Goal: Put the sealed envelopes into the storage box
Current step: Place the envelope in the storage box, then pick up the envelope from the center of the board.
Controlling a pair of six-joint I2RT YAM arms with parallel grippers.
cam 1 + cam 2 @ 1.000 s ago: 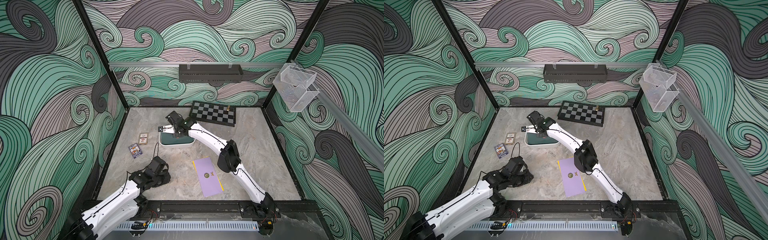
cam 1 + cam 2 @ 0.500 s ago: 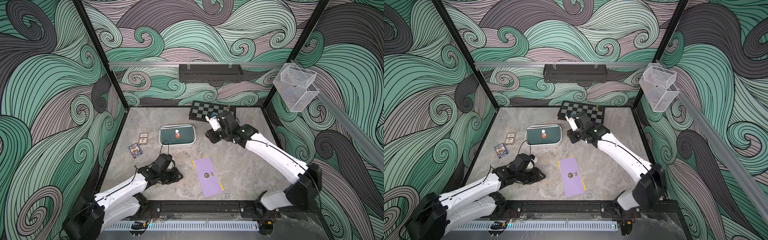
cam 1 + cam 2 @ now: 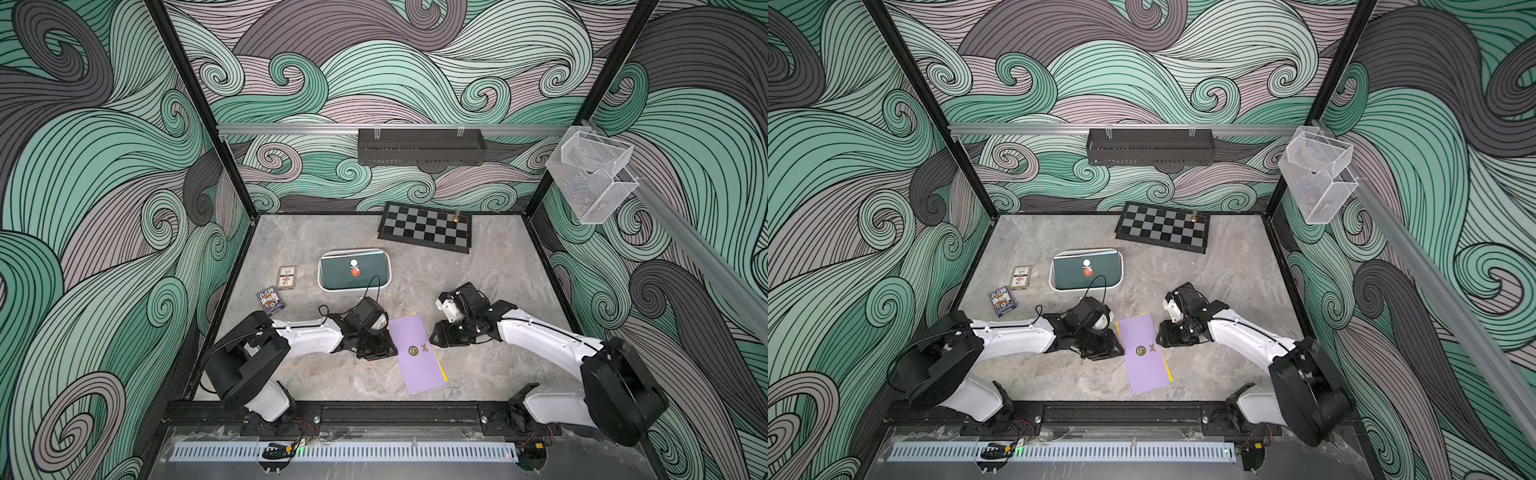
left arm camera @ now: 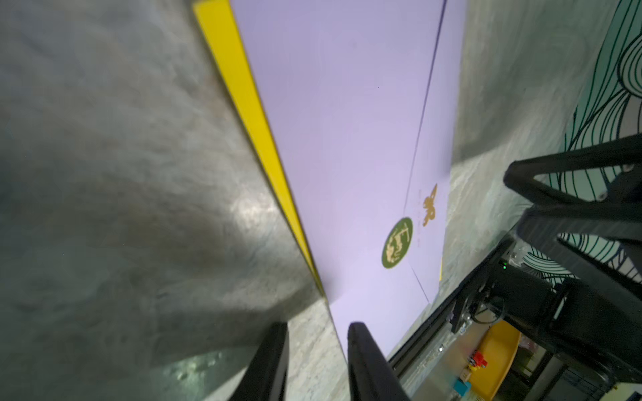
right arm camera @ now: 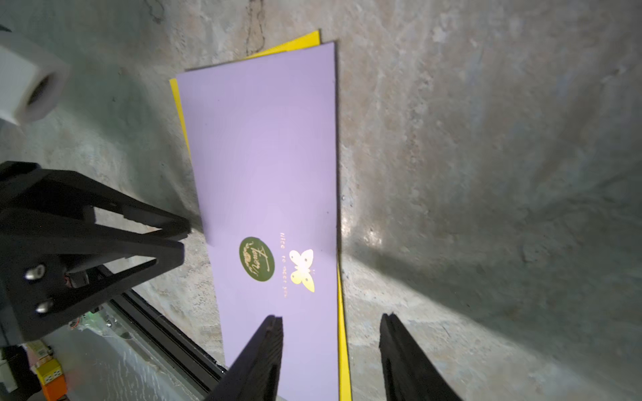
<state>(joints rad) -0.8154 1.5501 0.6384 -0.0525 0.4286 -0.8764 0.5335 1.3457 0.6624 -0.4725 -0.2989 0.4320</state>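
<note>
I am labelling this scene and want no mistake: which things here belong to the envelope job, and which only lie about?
For the job: lilac envelope, yellow envelope under it, storage box, dark green envelope inside it.
Lying about: chessboard, chess piece on it, two card packs, black wall tray, white mesh bin.

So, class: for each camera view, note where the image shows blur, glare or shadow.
Left wrist view: table smeared, one glare patch beside the yellow envelope. Right wrist view: sharper, seal sticker legible, glare and a dark shadow band on the table beside the lilac envelope. Both top views: evenly lit, sharp.
</note>
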